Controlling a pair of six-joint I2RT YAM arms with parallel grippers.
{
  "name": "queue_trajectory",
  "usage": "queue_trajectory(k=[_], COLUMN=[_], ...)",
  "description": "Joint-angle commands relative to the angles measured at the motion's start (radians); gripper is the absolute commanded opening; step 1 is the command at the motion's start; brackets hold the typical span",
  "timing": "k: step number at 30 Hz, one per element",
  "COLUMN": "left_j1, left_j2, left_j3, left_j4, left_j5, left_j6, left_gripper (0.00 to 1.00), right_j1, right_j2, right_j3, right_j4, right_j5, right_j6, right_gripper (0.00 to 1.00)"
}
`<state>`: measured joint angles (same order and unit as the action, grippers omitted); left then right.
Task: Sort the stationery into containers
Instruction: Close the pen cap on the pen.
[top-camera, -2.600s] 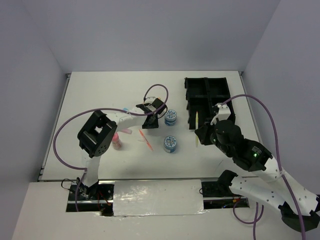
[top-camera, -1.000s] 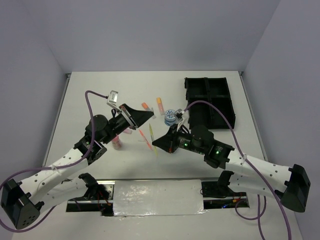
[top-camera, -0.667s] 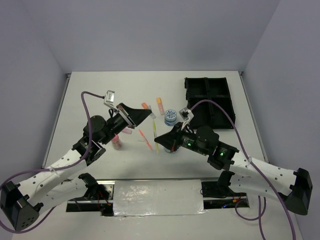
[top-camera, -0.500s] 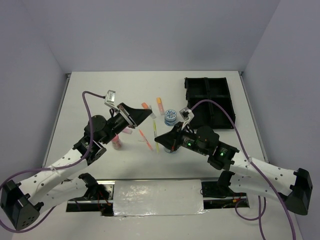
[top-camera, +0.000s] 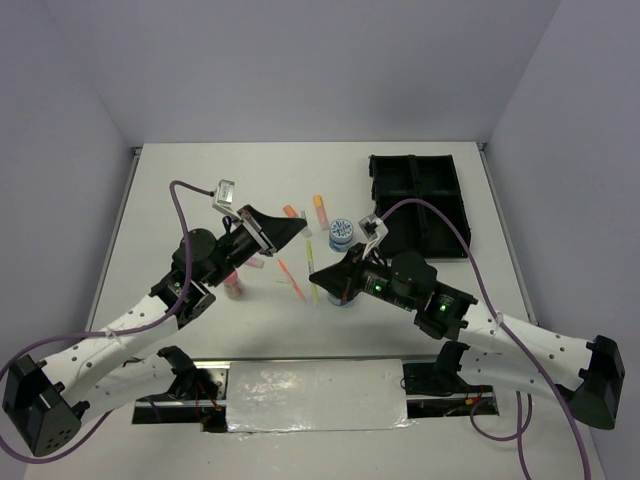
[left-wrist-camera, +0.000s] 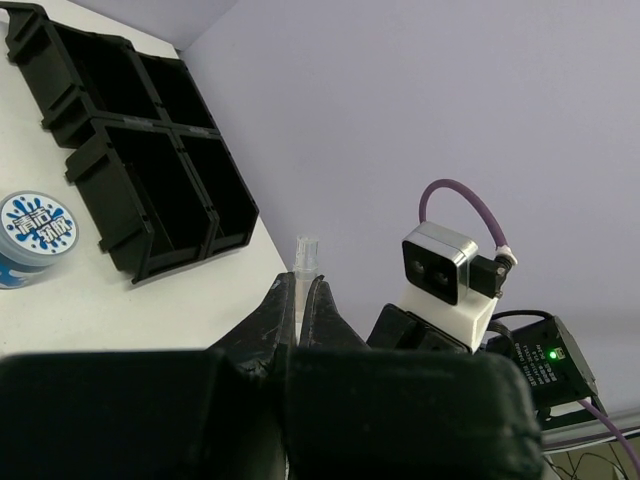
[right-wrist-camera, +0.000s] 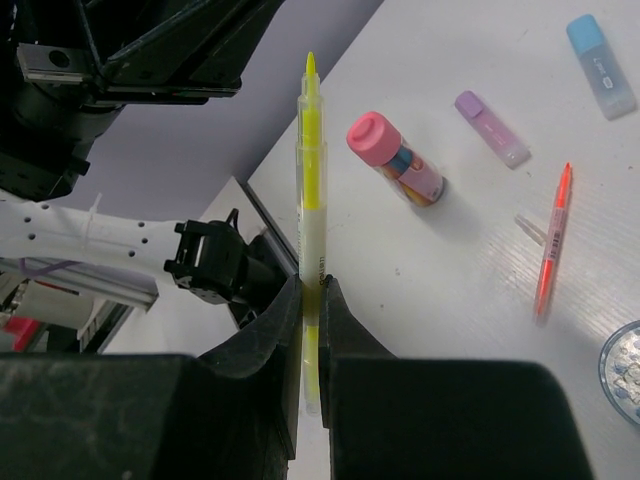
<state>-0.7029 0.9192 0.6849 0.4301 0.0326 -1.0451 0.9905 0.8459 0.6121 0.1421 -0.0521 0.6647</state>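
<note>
**Both hands clenched, each on an item, off the counter**

The right hand (right-wrist-camera: 310, 292) was clamped on the yellow pen (right-wrist-camera: 310, 170), whose tip projected beyond the fingers, clear of the counter (top-camera: 200, 185) near its middle. The left hand (left-wrist-camera: 303, 292) was pinched shut on a small transparent piece, apparently a clear cap (left-wrist-camera: 304, 252); the view was too poor to confirm this. The tray (top-camera: 418, 172) stood at the far right. A tub (top-camera: 341, 233) sat just left of it. An orange pen (top-camera: 293, 280) and a pink bottle (top-camera: 233, 285) lay on the counter, well apart from the tray.
</note>
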Motion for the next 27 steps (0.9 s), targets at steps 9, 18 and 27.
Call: queue_trajectory(k=[9, 18, 27], left_j1=[-0.006, -0.004, -0.006], left_j2=[0.007, 0.012, 0.018], left_j3=[0.001, -0.001, -0.016], left_j4=[0.067, 0.067, 0.085], left_j5=[0.023, 0.030, 0.047], left_j6=[0.017, 0.025, 0.014], left_gripper=[0.00, 0.00, 0.00], right_j1=[0.008, 0.008, 0.008], right_j2=[0.005, 0.019, 0.028], right_j3=[0.080, 0.089, 0.100], right_j4=[-0.012, -0.007, -0.016], right_j5=[0.047, 0.051, 0.051], right_j6=[-0.019, -0.017, -0.027], right_gripper=[0.00, 0.00, 0.00])
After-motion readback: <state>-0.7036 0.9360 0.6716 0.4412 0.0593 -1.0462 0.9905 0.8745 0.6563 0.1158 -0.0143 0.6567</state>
